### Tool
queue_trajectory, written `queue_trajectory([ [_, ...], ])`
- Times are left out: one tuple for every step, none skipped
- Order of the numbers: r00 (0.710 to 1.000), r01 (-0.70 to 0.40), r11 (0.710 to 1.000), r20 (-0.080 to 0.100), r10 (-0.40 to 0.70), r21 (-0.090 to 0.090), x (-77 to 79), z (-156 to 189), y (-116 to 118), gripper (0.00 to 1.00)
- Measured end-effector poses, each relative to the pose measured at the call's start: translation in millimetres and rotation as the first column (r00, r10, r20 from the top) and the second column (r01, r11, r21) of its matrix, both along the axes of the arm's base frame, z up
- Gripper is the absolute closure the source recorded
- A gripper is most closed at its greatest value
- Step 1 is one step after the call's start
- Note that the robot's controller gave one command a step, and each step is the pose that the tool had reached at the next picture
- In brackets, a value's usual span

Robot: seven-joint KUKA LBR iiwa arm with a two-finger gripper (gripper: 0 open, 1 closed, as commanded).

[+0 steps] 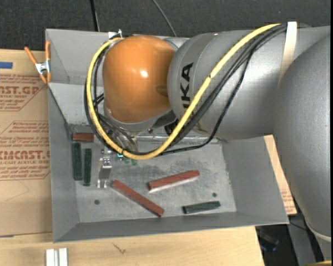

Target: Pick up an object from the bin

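My gripper [104, 173] hangs below the orange cover, low over the bin's left part. Just left of it lie two dark green bars [77, 162] [87, 167] side by side, lengthwise along the left wall. A red-brown bar [137, 198] lies slantwise with its upper end right beside the gripper's tip. Further right rests a reddish bar with a pale side [173, 180], also at a slant.
A short brown bar [82, 137] lies by the back left wall, above the green pair. A small dark green bar [201, 208] sits near the front wall at the right. The arm and its cables cover the bin's back half.
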State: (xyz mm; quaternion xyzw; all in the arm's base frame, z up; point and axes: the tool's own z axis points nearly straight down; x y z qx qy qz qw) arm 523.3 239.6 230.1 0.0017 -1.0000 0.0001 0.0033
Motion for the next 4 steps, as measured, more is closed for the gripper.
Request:
queue_trajectory([
  [1.000,0.002,1.000,0.008,-0.002,0.002,2.1,4.5,-1.3,0.00],
  [0.998,-0.060,0.998,0.011,0.059,0.003,-9.6,-43.5,-53.7,0.00],
  [0.970,-0.242,0.970,0.008,0.242,0.000,-31.9,-90.3,-86.2,0.00],
  [0.986,-0.169,0.986,0.006,0.169,0.002,-21.5,-118.2,-105.8,0.00],
])
